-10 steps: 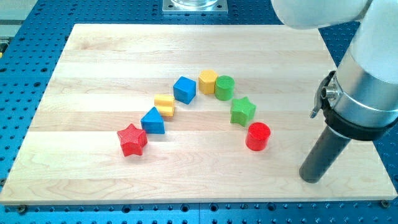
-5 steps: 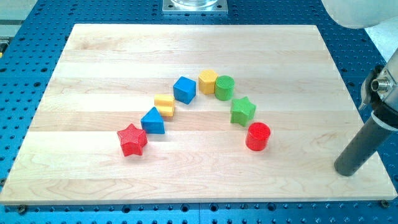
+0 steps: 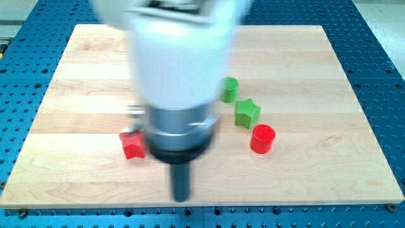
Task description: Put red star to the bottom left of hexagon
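Observation:
The red star (image 3: pixel 131 145) lies at the board's lower left of centre, partly hidden by my arm. My tip (image 3: pixel 181 197) is near the board's bottom edge, to the lower right of the red star and apart from it. The arm is blurred and covers the yellow hexagon, the blue cube, the blue triangle and most of the small yellow block. The green cylinder (image 3: pixel 230 89), the green star (image 3: pixel 247 113) and the red cylinder (image 3: pixel 262 139) show to the right of the arm.
The wooden board (image 3: pixel 76 76) rests on a blue perforated table (image 3: pixel 19 95). A metal mount (image 3: pixel 247 5) sits at the view's top, mostly behind the arm.
My arm has swung quickly from the board's right edge to the lower middle, and now covers the middle blocks. No visible block has moved.

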Tool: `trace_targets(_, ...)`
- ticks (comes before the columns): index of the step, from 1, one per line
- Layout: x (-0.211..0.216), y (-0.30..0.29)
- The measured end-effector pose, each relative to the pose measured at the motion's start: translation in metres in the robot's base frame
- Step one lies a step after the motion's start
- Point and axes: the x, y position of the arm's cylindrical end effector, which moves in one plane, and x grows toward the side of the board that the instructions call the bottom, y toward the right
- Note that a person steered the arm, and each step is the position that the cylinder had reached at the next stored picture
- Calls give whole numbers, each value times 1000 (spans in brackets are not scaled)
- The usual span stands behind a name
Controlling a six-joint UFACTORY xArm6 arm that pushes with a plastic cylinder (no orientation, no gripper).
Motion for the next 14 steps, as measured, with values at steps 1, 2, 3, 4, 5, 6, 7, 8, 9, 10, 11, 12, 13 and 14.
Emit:
trace_targets(1,-7,-118)
trace_targets(2,-47,-155)
trace_targets(3,-83,-155)
trace_targets(4,-90,-116)
trace_targets(5,-90,-59)
trace_targets(6,-90,-1)
trace_targets(7,-68,-45)
trace_targets(8,-31,-35)
trace_targets(9,-49,13)
trace_targets(10,-86,42)
trace_targets(11,-105,50)
trace_targets(12,-74,51)
trace_targets(13,-102,73)
trace_targets(14,-121,73)
